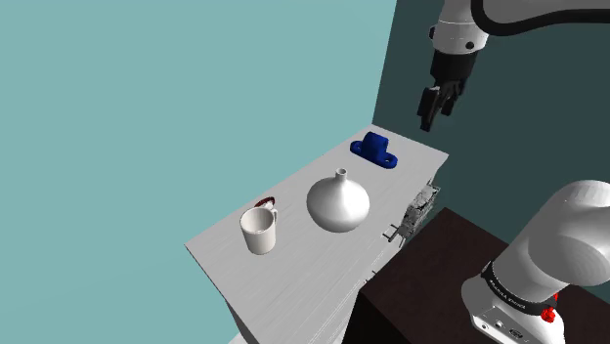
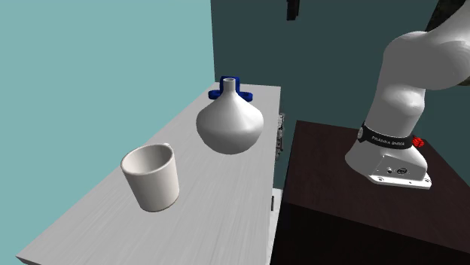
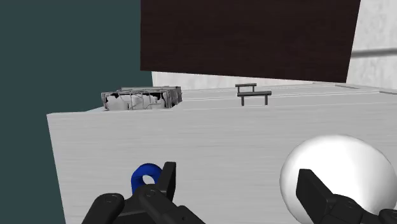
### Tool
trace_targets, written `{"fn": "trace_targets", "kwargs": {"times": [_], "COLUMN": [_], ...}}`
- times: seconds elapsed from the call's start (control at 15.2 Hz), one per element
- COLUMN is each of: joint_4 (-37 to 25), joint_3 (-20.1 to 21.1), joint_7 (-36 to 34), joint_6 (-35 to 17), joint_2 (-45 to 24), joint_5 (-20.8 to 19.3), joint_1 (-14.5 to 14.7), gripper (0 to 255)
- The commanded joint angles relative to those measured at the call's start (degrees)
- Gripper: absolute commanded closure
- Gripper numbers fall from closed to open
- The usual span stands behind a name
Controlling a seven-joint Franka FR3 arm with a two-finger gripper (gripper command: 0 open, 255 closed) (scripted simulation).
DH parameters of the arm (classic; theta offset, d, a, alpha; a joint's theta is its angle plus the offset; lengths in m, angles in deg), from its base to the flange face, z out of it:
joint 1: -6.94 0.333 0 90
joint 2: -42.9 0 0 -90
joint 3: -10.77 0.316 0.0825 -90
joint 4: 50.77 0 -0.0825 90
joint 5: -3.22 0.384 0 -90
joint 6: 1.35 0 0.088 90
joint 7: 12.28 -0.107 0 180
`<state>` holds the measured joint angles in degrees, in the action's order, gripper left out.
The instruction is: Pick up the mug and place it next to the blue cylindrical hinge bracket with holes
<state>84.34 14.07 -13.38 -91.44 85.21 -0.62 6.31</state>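
High up, off to the side of bulbous white vase (image 1: 338,202), hovering with all-black two-finger gripper (image 1: 428,119) spread wide; plain white handled mug (image 1: 259,233) upright beside vase, untouched.

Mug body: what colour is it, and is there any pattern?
The mug is plain white, with no pattern visible. It shows best in the second exterior view.

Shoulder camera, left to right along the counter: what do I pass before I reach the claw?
White mug → round white vase → blue bracket → claw, raised and open.
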Motion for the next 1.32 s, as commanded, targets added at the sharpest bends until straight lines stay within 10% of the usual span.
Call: {"fn": "trace_targets", "kwargs": {"times": [0.0, 1.25], "joint_4": [0.0, -7.8], "joint_3": [0.0, 17.0], "joint_7": [0.0, -16.8], "joint_6": [0.0, -18.8], "joint_2": [0.0, -26.9], "joint_5": [0.0, 5.8], "joint_1": [0.0, 6.7], "gripper": [0, 0]}}
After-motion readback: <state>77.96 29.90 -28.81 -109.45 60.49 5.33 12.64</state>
